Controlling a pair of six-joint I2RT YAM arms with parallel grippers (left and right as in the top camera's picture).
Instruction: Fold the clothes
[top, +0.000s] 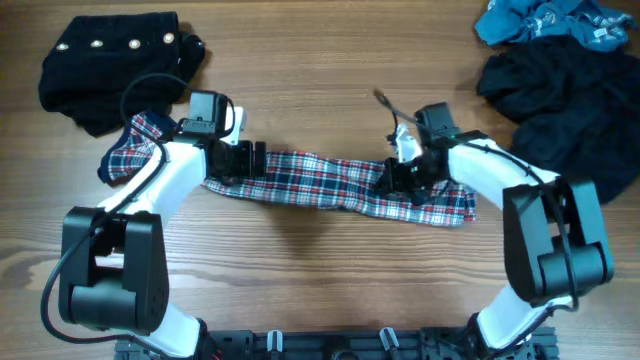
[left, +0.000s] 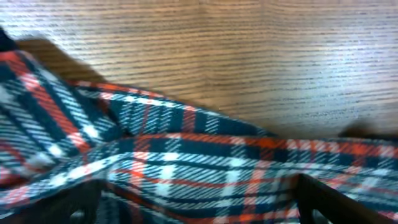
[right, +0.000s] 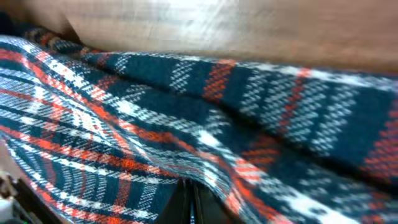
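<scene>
Table (top: 320, 275) front open; studded garment (top: 100, 70) blocks far-left, black heap (top: 565, 100) far-right.

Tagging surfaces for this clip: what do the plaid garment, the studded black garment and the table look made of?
The plaid garment: soft woven cloth, perhaps flannel, matte; wrist views show its weave and limp folds.
The studded black garment: matte dark fabric, kind unclear; pale round studs, maybe metal or plastic.
The table: wood or wood-look laminate; grain lines, faint sheen.

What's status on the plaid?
Left gripper open over plaid garment. Right gripper shut on it. Studded black garment and dark pile lie clear.
</scene>
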